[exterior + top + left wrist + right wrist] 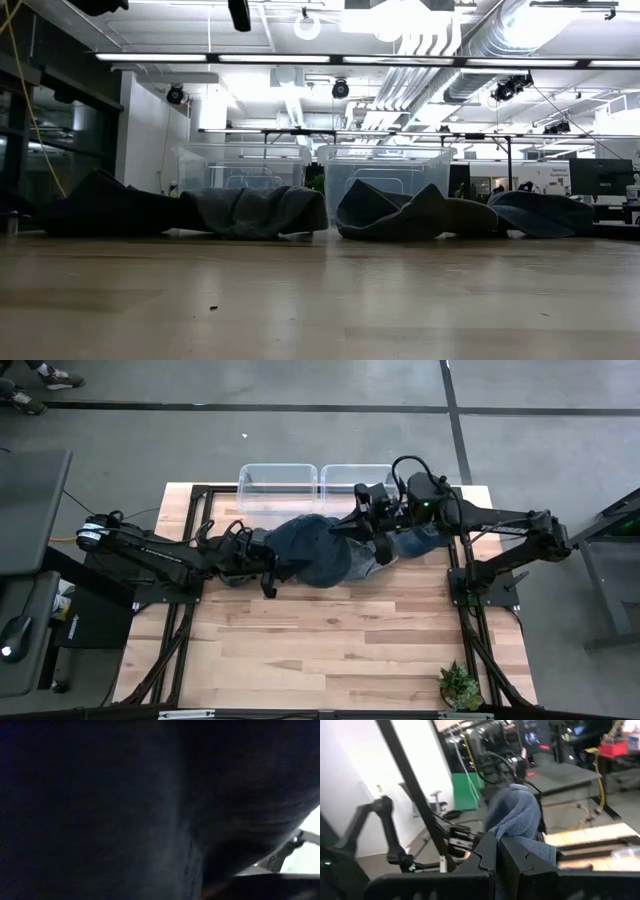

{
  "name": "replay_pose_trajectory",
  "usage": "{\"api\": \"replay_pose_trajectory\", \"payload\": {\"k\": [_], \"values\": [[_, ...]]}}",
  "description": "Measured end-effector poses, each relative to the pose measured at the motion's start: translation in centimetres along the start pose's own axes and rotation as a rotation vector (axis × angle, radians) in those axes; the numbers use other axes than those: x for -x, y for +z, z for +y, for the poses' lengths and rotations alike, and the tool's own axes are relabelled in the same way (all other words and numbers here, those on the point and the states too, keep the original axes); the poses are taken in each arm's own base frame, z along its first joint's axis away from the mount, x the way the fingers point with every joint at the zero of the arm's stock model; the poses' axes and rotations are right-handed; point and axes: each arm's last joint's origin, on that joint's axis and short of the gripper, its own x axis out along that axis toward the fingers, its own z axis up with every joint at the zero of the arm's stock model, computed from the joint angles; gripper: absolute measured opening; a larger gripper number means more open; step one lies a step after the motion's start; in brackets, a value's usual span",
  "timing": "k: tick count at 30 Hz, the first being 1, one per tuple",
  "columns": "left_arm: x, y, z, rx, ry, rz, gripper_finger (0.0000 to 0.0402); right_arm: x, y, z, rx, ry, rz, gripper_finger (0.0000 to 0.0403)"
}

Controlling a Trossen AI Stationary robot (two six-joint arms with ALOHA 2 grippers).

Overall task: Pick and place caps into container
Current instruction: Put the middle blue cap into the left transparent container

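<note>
Several denim-blue and grey caps lie in a row on the table (250,212), in front of two clear containers (278,485). A large dark denim cap (320,552) shows between my two grippers in the high view. My right gripper (498,854) reaches in from the table's right and is shut on its blue cloth. My left gripper (263,560) comes in from the left at the cap's other side. Dark cloth (150,810) fills its wrist view and hides it. My right gripper pinches a bunched fold of the denim cap (516,836) between its two shut fingers. The fingers lie about level and come from the table's right. The cloth bulges up past the fingertips in a rumpled lump; how many layers it holds does not show.
Both clear containers (385,180) stand side by side at the table's far edge, just behind the caps. More denim (425,540) lies under my right arm. A small green plant (460,685) sits at the near right corner. Bare wood spans the table's near half.
</note>
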Motion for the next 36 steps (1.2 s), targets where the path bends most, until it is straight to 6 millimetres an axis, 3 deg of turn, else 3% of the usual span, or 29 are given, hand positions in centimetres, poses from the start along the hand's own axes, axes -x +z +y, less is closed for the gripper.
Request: {"api": "replay_pose_trajectory", "payload": {"k": [3,13,28,36], "values": [[0.0,-0.2,0.0,-0.024,0.001,0.019,0.0016,0.0,-0.3,-0.2,-0.009,-0.024,0.024,0.0000],[0.0,-0.1,0.2,-0.028,0.066,-0.003,0.0003,0.0,-0.5,-0.4,-0.015,-0.088,0.029,0.0021],[0.2,0.1,0.9,-0.080,0.301,-0.087,0.0001,0.7,0.0,-2.3,0.007,-0.235,0.004,0.0177],[0.4,0.2,1.0,-0.097,0.324,-0.067,0.0000,3.8,2.4,-3.0,0.130,-0.419,-0.116,0.0254]]}}
